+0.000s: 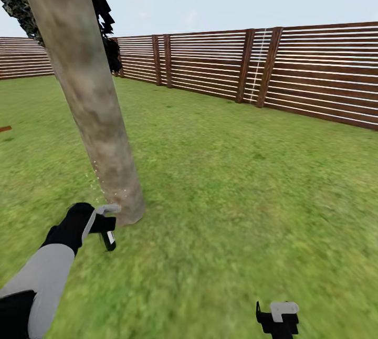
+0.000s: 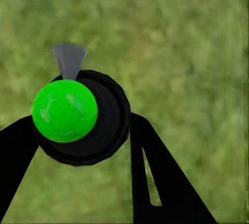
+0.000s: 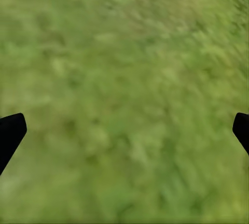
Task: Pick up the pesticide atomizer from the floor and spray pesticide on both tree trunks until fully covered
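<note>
Head view: a thick tree trunk (image 1: 86, 92) leans up from the lawn (image 1: 236, 181), and a brown slat fence (image 1: 294, 71) runs along the far edge. The left gripper (image 1: 107, 226) is beside the trunk's foot, pinching the pesticide atomizer (image 2: 78, 117) from both sides. The right gripper (image 1: 278, 318) is spread wide above grass.

Head cam looks fwd/down over lawn (image 1: 236, 181) toward fence (image 1: 294, 66); both wrist cams face same grass, close up.
</note>
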Controlling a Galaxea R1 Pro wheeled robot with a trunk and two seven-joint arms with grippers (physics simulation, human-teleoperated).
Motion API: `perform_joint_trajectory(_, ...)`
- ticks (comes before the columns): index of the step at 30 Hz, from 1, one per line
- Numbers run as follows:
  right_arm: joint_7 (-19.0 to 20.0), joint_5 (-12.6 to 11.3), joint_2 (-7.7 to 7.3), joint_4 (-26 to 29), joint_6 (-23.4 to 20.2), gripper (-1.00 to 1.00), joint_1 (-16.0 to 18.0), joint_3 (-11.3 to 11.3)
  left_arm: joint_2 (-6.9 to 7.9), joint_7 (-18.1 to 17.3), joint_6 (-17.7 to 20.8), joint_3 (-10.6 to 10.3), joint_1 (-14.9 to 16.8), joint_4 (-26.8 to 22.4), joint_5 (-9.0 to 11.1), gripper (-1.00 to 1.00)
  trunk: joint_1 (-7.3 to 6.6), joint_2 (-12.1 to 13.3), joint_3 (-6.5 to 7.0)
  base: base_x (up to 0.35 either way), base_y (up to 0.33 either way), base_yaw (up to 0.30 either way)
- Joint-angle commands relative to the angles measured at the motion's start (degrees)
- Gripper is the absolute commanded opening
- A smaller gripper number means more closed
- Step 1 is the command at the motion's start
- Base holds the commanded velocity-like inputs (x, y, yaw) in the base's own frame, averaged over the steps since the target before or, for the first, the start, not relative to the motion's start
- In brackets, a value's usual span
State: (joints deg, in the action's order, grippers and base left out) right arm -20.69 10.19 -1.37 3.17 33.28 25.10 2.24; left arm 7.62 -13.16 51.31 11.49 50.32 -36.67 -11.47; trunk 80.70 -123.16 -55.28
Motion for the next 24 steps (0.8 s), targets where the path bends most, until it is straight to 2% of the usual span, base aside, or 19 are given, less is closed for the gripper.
perform_joint_trajectory(1,-0.58,0.57,-0.01,-0.07,-0.06,1.0,0.04,0.22,-0.24,0.43,0.11,0.13,0.04,-0.07,-1.26,-1.0,-0.01,-0.02,-0.05,0.0,0.0,0.001)
perform_joint_trajectory(3,-0.58,0.59,-0.03,-0.07,-0.06,1.0,0.04,0.22,0.93,1.6,0.17,0.32,0.17,-0.07,-1.27,-1.0,-0.01,-0.02,-0.05,0.0,0.0,0.0)
perform_joint_trajectory(4,-0.61,0.57,-0.03,-0.02,-0.06,1.0,0.04,0.22,3.42,1.89,0.19,0.14,-0.04,-0.07,-1.25,-1.0,-0.01,-0.02,-0.05,0.0,0.0,0.0)
perform_joint_trajectory(5,-0.64,0.57,-0.03,-0.01,-0.06,1.0,0.04,0.22,3.81,1.95,0.19,0.16,-0.15,-0.05,-1.18,-1.0,-0.01,-0.02,-0.05,0.0,0.0,0.0)
perform_joint_trajectory(6,-0.65,0.58,-0.03,-0.01,-0.06,1.0,0.04,0.22,3.42,2.01,0.19,0.18,-0.09,-0.05,-1.08,-1.0,-0.01,-0.02,-0.05,0.0,0.0,0.0)
perform_joint_trajectory(9,-0.66,0.54,-0.03,0.0,-0.06,1.0,0.04,0.22,-0.83,2.44,0.2,0.05,0.29,-0.12,-1.23,-1.0,-0.01,-0.02,-0.05,0.0,0.0,0.0)
perform_joint_trajectory(11,-0.66,0.53,-0.03,0.0,-0.06,1.0,0.04,0.22,-0.83,3.01,0.2,0.11,0.54,-0.09,-1.28,-1.0,-0.01,-0.02,-0.05,0.0,0.0,0.0)
perform_joint_trajectory(13,-0.66,0.54,-0.03,0.0,-0.06,1.0,0.04,0.22,1.44,3.14,0.25,0.18,0.99,-0.09,-1.28,-1.0,-0.01,-0.02,-0.05,0.0,0.0,0.0)
perform_joint_trajectory(14,-0.66,0.56,-0.03,0.0,-0.06,1.0,0.04,0.22,3.95,3.12,0.33,0.3,1.06,-0.07,-1.17,-1.0,-0.01,-0.02,-0.05,0.0,0.0,0.0)
perform_joint_trajectory(15,-0.66,0.54,-0.03,-0.02,-0.06,1.0,0.04,0.22,4.79,3.1,0.35,0.25,0.93,-0.13,-1.11,-1.0,-0.01,-0.02,-0.05,0.0,0.0,0.0)
perform_joint_trajectory(16,-0.66,0.54,-0.03,-0.01,-0.06,1.0,0.04,0.22,4.92,3.12,0.38,0.14,0.71,-0.22,-1.13,-1.0,-0.01,-0.02,-0.05,0.0,0.0,0.0)
perform_joint_trajectory(18,-0.66,0.55,-0.03,0.0,-0.06,1.0,0.04,0.22,4.73,3.15,0.3,0.12,0.54,-0.3,-1.04,-1.0,-0.01,-0.02,-0.05,0.091,-0.023,0.0)
perform_joint_trajectory(20,-0.66,0.54,-0.03,0.0,-0.06,1.0,0.04,0.22,2.89,3.21,0.21,0.12,1.06,-0.38,-1.01,-1.0,-0.01,-0.02,-0.05,0.25,-0.116,0.003)
perform_joint_trajectory(21,-0.66,0.53,-0.03,0.0,-0.06,1.0,0.04,0.22,2.45,3.22,0.22,0.11,1.14,-0.4,-1.01,-1.0,-0.01,-0.02,-0.05,0.273,-0.135,0.108)
perform_joint_trajectory(24,-0.66,0.53,0.0,0.0,-0.06,1.0,0.04,0.22,1.93,3.21,0.2,0.11,1.26,-0.42,-0.98,-1.0,-0.01,-0.02,-0.05,0.28,-0.144,0.229)
